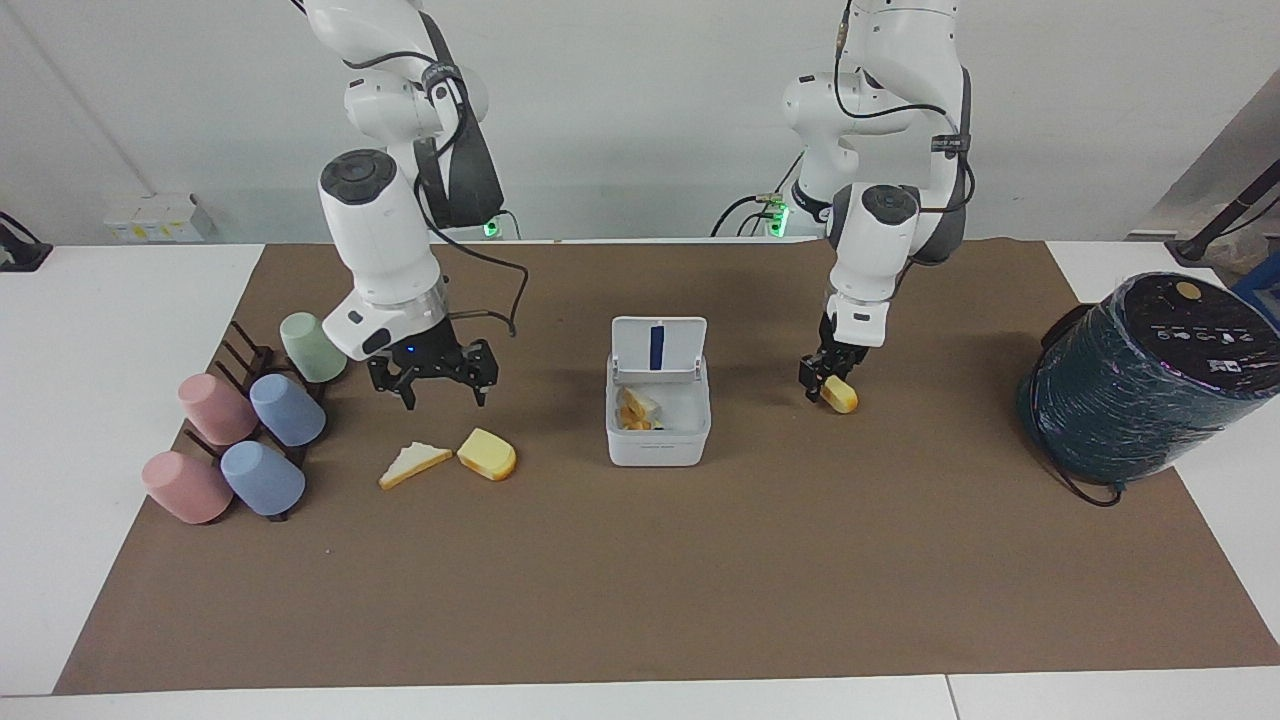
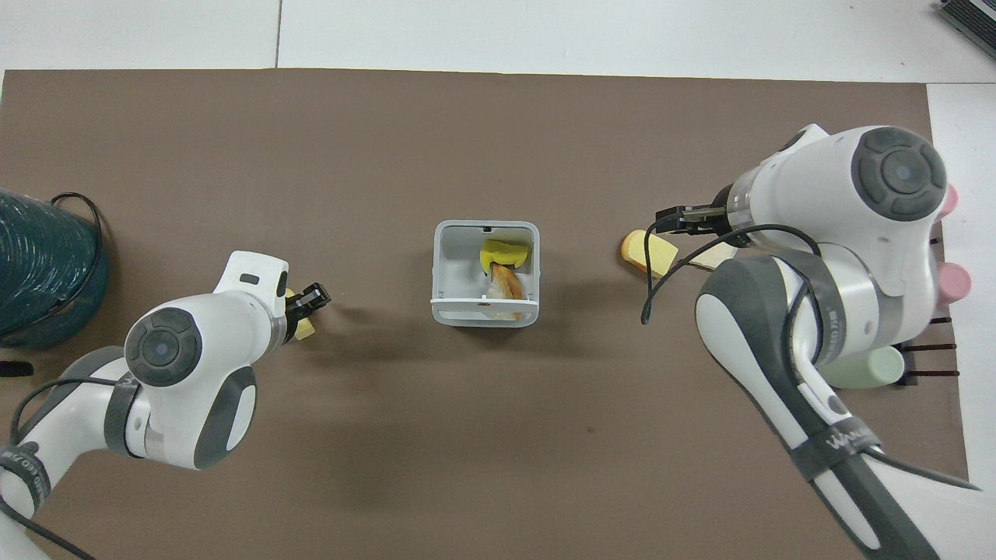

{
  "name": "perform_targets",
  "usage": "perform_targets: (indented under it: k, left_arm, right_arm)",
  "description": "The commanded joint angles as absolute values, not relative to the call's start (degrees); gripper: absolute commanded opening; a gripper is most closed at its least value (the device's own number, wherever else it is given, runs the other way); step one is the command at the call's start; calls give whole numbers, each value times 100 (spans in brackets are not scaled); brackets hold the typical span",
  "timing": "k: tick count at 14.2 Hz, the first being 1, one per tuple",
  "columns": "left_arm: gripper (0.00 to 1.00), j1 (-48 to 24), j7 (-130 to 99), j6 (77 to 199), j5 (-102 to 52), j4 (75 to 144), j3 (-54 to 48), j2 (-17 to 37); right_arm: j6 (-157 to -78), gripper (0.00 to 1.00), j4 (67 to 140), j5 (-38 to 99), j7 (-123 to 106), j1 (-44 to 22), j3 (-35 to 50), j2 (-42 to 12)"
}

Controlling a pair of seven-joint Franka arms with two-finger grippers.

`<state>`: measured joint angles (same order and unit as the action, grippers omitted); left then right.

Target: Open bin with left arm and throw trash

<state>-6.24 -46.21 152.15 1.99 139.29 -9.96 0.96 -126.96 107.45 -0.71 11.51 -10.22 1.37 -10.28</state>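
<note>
The white bin (image 1: 658, 437) (image 2: 443, 268) stands mid-mat with its lid (image 1: 658, 346) raised; toy food pieces (image 1: 634, 409) (image 2: 504, 253) lie inside. My left gripper (image 1: 824, 382) (image 2: 310, 300) is low at the mat, toward the left arm's end from the bin, its fingers closing around a yellow-orange cheese wedge (image 1: 842, 395) (image 2: 304, 330). Another cheese wedge (image 1: 487, 453) (image 2: 644, 250) and a bread slice (image 1: 413, 463) (image 2: 720, 254) lie toward the right arm's end. My right gripper (image 1: 440, 393) (image 2: 666, 221) hangs open well above them, holding nothing. In the overhead view the right arm hides part of the bread.
A rack of pastel cups (image 1: 250, 430) sits at the right arm's end of the brown mat (image 1: 640, 590). A big dark-green wrapped cylinder (image 1: 1140, 380) (image 2: 39, 264) stands at the left arm's end.
</note>
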Motion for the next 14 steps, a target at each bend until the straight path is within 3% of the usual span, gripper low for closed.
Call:
perform_targets:
  k: [1,2,6,8,9,11,14]
  left_arm:
    - [56,-519,-4465,15363,272,14045,-976,79]
    - [55,-466,-4465,15355,272,14054,-976,70]
    - [30,-282,-4035,15311,272,14063,-967,70]
    - [10,-351,-3981,15276,281,13914,-967,97]
    - [5,-395,-3981,15058,281,13730,-975,131]
    - [2,-693,-4008,14025,281,12925,-976,158]
    - [0,-1115,-4183,11854,351,11133,-976,412]
  right_arm:
    - [-13374,100,11441,-62,1195,-923,132,-897]
    - [-13681,100,11617,-62,1169,-923,132,-879]
    - [-14815,100,12232,-62,1107,-949,141,-914]
    - [-15430,100,12576,-62,1055,-941,141,-993]
    - [-15764,100,12655,-62,1046,-932,141,-1098]
    - [-16144,100,12717,-62,1072,-949,141,-1265]
    - [-17012,100,13033,-62,1107,-984,149,-1441]
